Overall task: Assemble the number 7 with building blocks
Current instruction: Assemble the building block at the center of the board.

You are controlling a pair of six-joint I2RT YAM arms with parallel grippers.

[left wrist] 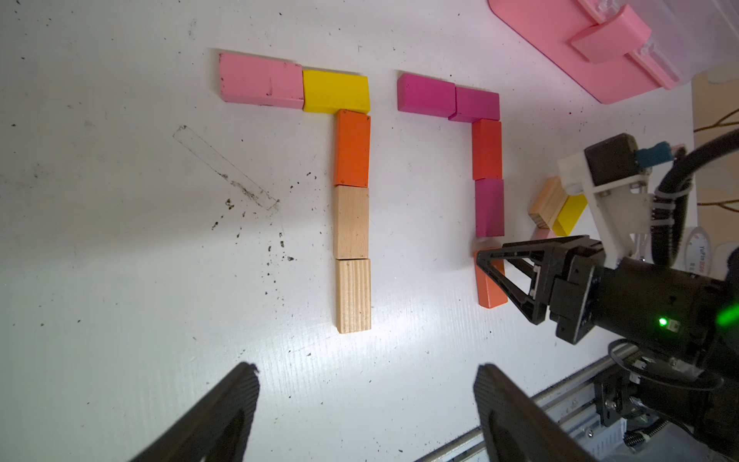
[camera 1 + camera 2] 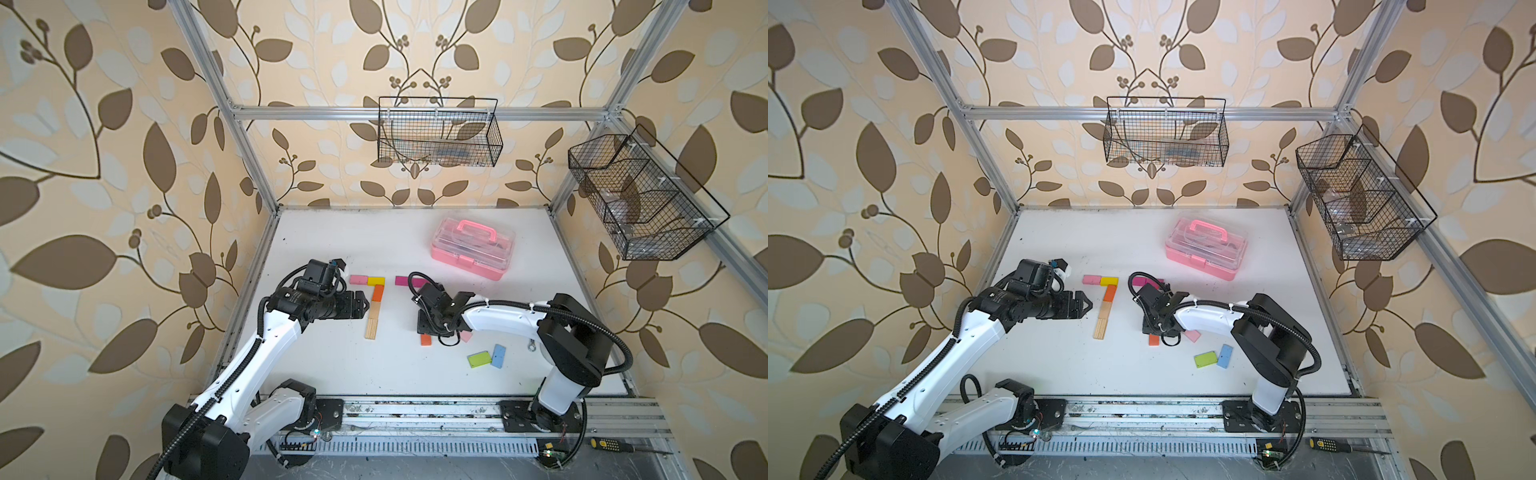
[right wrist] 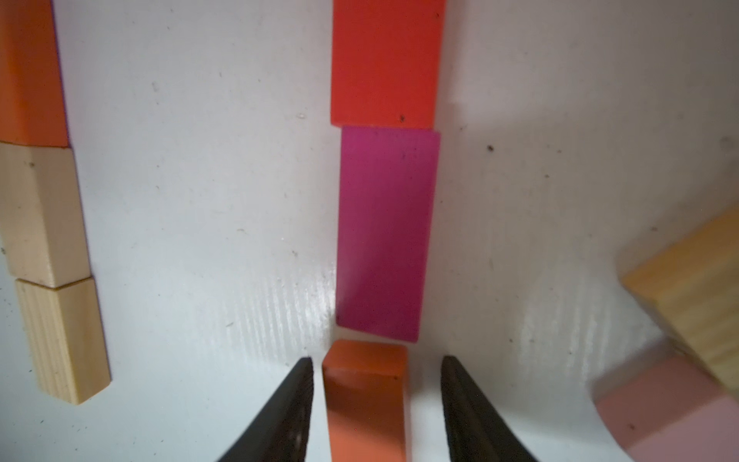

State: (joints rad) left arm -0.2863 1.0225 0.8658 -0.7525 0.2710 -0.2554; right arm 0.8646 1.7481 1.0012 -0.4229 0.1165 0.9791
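A number 7 of building blocks lies on the white table (image 2: 332, 374): pink (image 2: 358, 279), yellow (image 2: 376, 281), orange (image 2: 377, 293), plain wood (image 2: 375, 309) and striped wood (image 2: 372, 328). To its right lies another 7: two magenta blocks (image 1: 426, 96), a red one (image 1: 486, 150) and a magenta stem block (image 3: 384, 232). An orange block (image 3: 364, 400) lies just below that stem. My right gripper (image 3: 376, 360) straddles it, open, with a gap at each finger. My left gripper (image 1: 366, 376) hovers left of the first 7, open and holding nothing.
Loose green (image 2: 478, 359), blue (image 2: 498, 355) and pale pink (image 2: 466, 336) blocks lie near the right arm, and wood (image 1: 548, 202) and yellow (image 1: 572, 214) ones are under its wrist. A pink clear-lidded case (image 2: 471, 249) stands behind. Wire baskets (image 2: 438, 133) hang on the walls.
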